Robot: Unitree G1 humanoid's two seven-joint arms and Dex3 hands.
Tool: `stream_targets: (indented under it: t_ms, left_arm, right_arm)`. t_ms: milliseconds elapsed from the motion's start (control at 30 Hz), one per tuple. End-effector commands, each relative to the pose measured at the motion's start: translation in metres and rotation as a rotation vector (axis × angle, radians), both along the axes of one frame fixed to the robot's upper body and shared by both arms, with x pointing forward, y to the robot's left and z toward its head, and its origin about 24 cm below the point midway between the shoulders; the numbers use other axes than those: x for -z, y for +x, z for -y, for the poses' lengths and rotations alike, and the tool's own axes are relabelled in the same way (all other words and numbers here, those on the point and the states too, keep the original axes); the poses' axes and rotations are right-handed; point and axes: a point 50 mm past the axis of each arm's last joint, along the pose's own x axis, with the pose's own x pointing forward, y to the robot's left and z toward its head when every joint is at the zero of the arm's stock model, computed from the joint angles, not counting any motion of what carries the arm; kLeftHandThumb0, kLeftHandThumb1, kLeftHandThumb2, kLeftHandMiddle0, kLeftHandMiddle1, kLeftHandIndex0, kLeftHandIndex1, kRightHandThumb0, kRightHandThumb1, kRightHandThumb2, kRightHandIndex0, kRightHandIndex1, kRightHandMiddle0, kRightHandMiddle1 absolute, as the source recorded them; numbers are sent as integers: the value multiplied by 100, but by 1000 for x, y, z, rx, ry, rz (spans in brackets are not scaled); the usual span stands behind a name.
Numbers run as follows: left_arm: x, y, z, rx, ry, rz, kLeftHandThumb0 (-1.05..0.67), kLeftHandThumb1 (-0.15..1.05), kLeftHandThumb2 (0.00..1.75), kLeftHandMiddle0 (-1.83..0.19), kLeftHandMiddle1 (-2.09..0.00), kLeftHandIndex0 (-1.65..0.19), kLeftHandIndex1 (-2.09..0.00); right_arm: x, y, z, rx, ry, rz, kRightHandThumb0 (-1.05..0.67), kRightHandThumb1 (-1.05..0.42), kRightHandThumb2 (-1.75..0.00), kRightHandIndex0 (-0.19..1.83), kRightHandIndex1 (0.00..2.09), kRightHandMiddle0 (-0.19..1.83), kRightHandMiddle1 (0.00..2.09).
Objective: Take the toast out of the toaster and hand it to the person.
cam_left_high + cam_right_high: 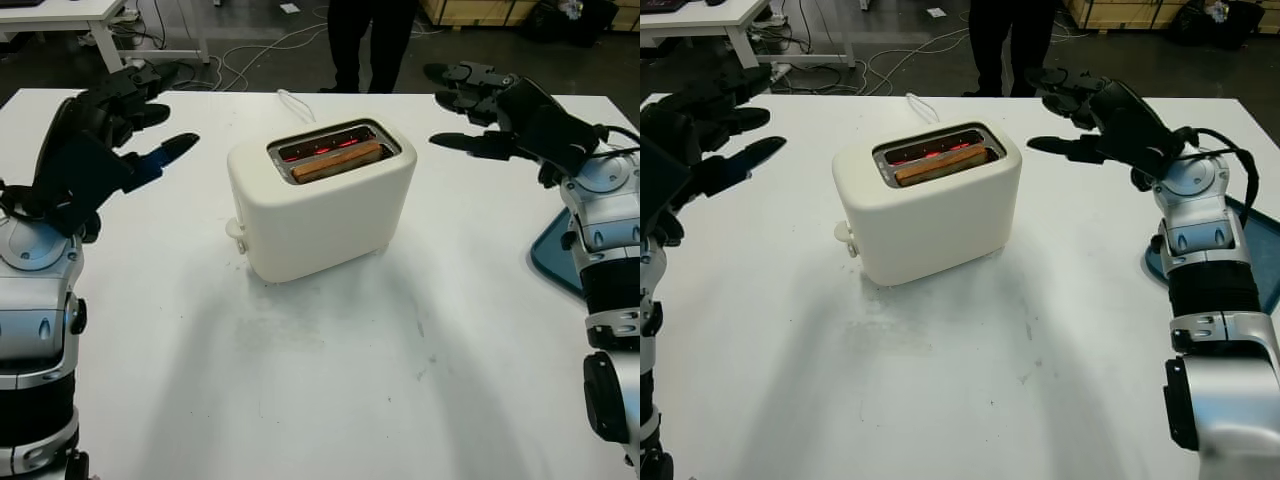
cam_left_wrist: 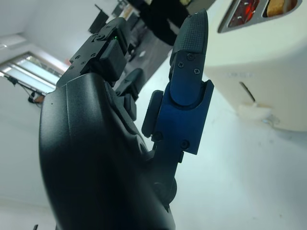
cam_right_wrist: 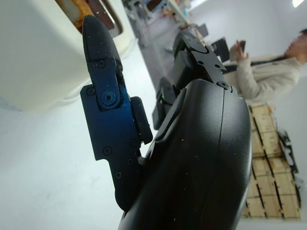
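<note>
We saw the toast [image 1: 337,161] still sitting in the front slot of the toaster [image 1: 320,205], a flat brown slab standing on edge with its top strip below the rim, and the slot behind it glowing red. The toaster stood near the middle of the white table [image 1: 330,380], between the two hands and well apart from each.

The left hand [image 1: 120,125] hovered above the table to the toaster's left, open and holding nothing, one finger pointing toward the toaster. The right hand [image 1: 1095,115] hovered to the toaster's right at about the height of its top, likewise open and empty, one finger aimed at the toaster.

The toaster was a smooth, matte cream box with rounded corners, a dark frame around its slots and a small knob low on its left end. A white cord [image 1: 293,103] ran off behind it. Both hands were hard black shells with textured fingertips. The tabletop was matte, with faint scuffs. A blue tray [image 1: 558,250] lay at the right edge, and a person [image 1: 368,40] in dark trousers stood beyond the far side.
</note>
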Motion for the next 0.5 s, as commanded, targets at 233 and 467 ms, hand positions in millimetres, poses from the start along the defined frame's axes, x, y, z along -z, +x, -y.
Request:
stream_targets:
  t_ms: [233,467]
  left_arm:
    - [0,1,5,13,1,-21,-63,92,13,-12,-73,-45,0]
    - [1,2,6,24,-7,-20,-64,92,13,-10,-77,-45,-1]
  right_arm:
    - [-8,2,-6,-32,6,25,-75,-92,-11,33,3,32,1]
    - [-9,3,-7,-34,24,19,-73,-92,-9,29,1,31,0]
